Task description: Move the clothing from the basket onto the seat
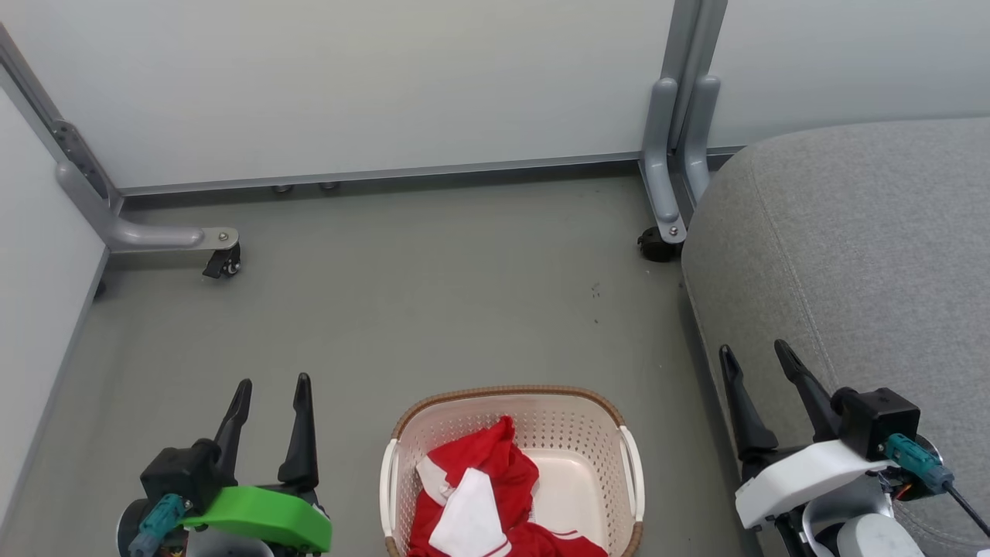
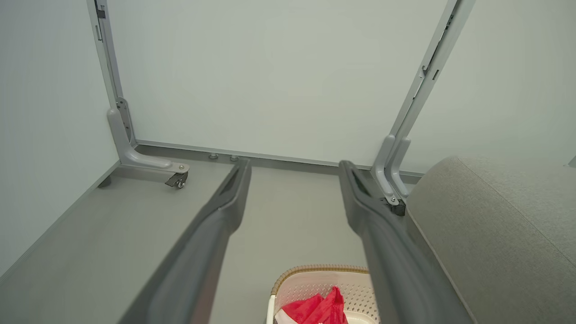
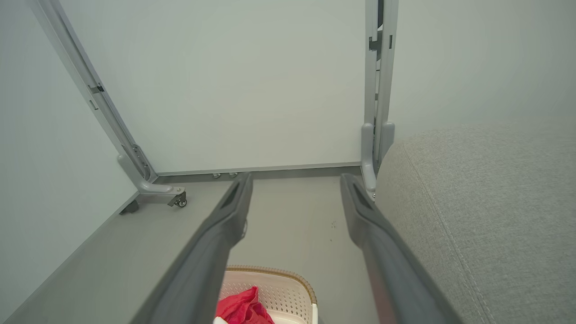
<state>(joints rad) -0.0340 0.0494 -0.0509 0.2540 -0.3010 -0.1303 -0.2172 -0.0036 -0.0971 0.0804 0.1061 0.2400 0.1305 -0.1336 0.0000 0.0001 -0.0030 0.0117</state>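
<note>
Clothing [image 1: 495, 464] in the basket [image 1: 576, 429], seat [image 1: 851, 232] just to its right

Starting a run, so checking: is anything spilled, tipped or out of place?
Nothing stands out. The basket stands upright on the floor, the clothing heaped inside, none over the visible rim. Left gripper and right gripper are open, holding nothing.

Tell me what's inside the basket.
Red clothing with white panels lies bunched in the basket, mostly toward its left; its bare bottom shows at right. Anything under the fabric is covered.
</note>
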